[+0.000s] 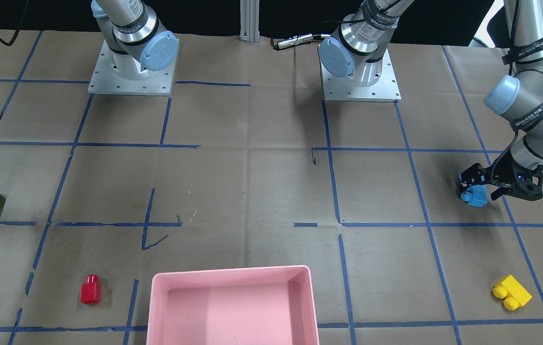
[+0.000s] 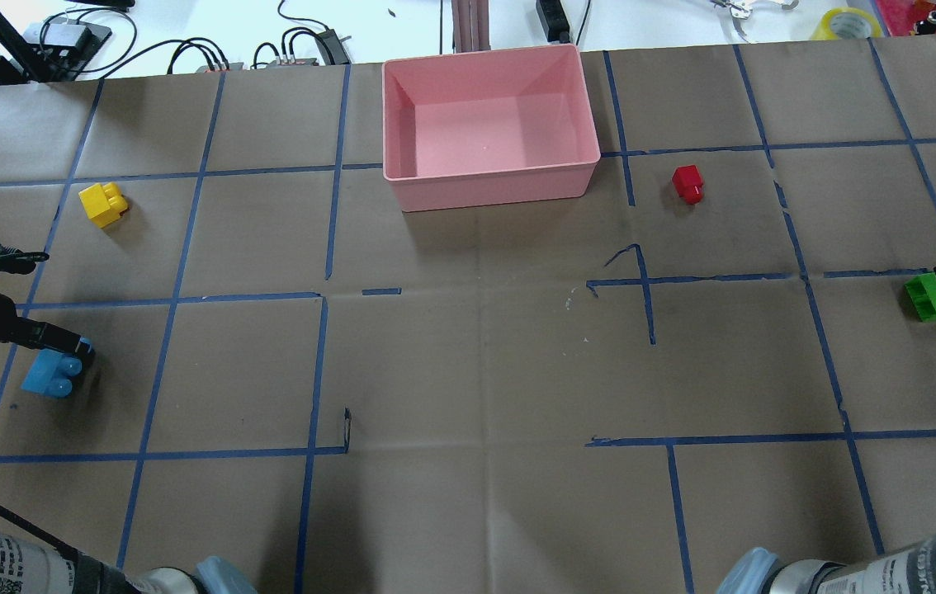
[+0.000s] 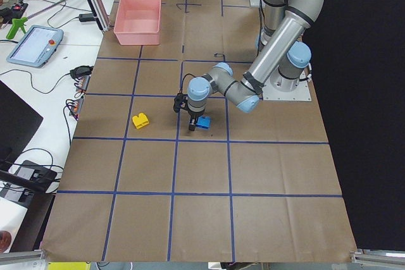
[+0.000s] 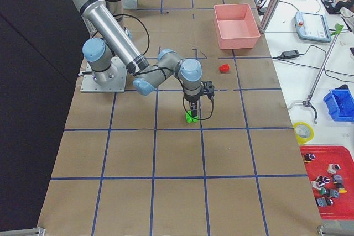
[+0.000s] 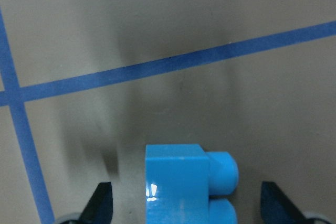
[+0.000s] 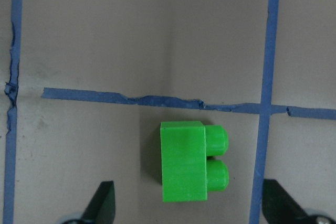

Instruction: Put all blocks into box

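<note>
My left gripper [image 5: 189, 208] is open and low over the paper, its fingers on either side of the light blue block [image 5: 178, 182], with gaps on both sides. My right gripper [image 6: 189, 205] is open just above the green block [image 6: 189, 167], which lies below its fingers. The red block [image 2: 689, 182] lies right of the pink box [image 2: 489, 186]. The yellow block [image 2: 102, 204] lies far left of the box. The box holds no blocks. All the blocks rest on the paper.
Brown paper with a blue tape grid covers the table. Both arm bases [image 1: 131, 72] stand at the robot's side. Cables and tools [image 2: 212, 54] lie beyond the far edge, behind the box. A metal post [image 2: 468, 21] stands just behind the box.
</note>
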You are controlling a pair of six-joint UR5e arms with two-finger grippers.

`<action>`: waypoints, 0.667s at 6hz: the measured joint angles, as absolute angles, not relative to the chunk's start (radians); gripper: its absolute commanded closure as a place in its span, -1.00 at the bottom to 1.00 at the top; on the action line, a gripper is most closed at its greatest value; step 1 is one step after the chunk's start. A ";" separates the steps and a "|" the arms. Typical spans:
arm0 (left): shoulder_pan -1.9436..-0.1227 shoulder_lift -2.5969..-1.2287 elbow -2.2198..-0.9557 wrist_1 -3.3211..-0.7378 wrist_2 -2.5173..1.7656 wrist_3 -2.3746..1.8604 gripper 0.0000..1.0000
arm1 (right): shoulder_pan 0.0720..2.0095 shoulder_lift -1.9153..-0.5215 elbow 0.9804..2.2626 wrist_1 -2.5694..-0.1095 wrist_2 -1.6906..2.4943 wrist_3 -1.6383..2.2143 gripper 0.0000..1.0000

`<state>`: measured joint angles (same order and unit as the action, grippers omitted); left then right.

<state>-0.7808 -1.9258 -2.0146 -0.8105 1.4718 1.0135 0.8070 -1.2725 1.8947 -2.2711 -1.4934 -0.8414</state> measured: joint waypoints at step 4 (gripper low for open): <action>-0.781 -1.934 -2.016 -0.808 1.478 1.016 -0.14 | 0.778 -1.190 1.914 -2.357 -1.463 -0.840 -0.94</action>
<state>-0.7808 -1.9335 -2.0156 -0.8083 1.4777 1.0156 0.7777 -1.1896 1.9141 -2.3565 -1.4632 -0.8400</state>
